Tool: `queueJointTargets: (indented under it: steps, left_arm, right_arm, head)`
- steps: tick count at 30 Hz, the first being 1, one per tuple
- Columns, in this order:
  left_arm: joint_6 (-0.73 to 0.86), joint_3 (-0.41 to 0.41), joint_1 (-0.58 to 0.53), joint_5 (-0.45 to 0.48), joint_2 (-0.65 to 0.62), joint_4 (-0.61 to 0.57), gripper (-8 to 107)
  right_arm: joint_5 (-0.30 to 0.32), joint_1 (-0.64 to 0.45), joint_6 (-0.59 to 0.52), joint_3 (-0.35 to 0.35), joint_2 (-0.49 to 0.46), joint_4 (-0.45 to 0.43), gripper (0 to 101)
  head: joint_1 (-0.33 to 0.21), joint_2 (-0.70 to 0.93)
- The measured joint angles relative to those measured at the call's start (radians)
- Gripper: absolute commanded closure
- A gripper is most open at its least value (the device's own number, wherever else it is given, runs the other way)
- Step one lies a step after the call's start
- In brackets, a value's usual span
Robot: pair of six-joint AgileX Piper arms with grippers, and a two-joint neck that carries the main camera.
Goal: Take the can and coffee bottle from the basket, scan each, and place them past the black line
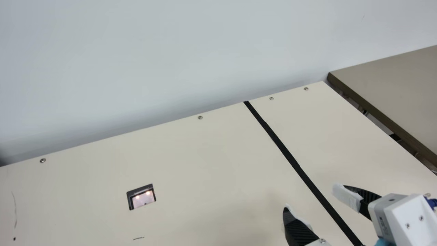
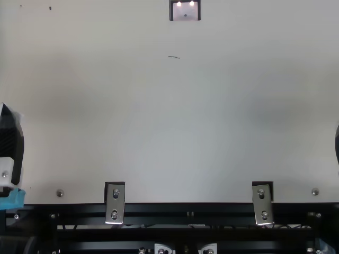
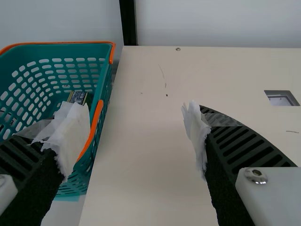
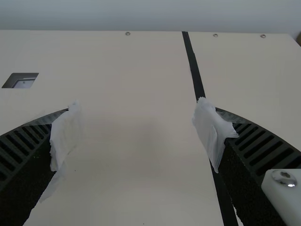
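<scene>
Can or coffee bottle [image 3: 78,96], dark-cased, lies in the teal plastic basket [image 3: 61,50]; lowered off-centre, my open black left gripper [image 3: 133,117] could snag the rim [image 3: 56,43]; black right gripper [image 1: 311,197] gapes, main view's lower right

Our black ribbed left gripper [image 2: 10,138] is cut off by the top view's left edge; our right gripper [image 1: 311,198], by the main view's bottom. In the left wrist view, the orange-rimmed teal plastic basket [image 3: 84,51] runs past the edge, and white wrapping [image 3: 73,136] partly hides a small dark item [image 3: 79,97] we can't identify.
</scene>
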Motion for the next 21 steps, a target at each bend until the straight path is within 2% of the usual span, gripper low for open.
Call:
queueJointTargets:
  steps: [21]
  left_arm:
    - [0.000, 0.000, 0.000, 0.000, 0.000, 0.000, 9]
  right_arm:
    - [0.000, 0.000, 0.000, 0.000, 0.000, 0.000, 0]
  head:
    - [0.000, 0.000]
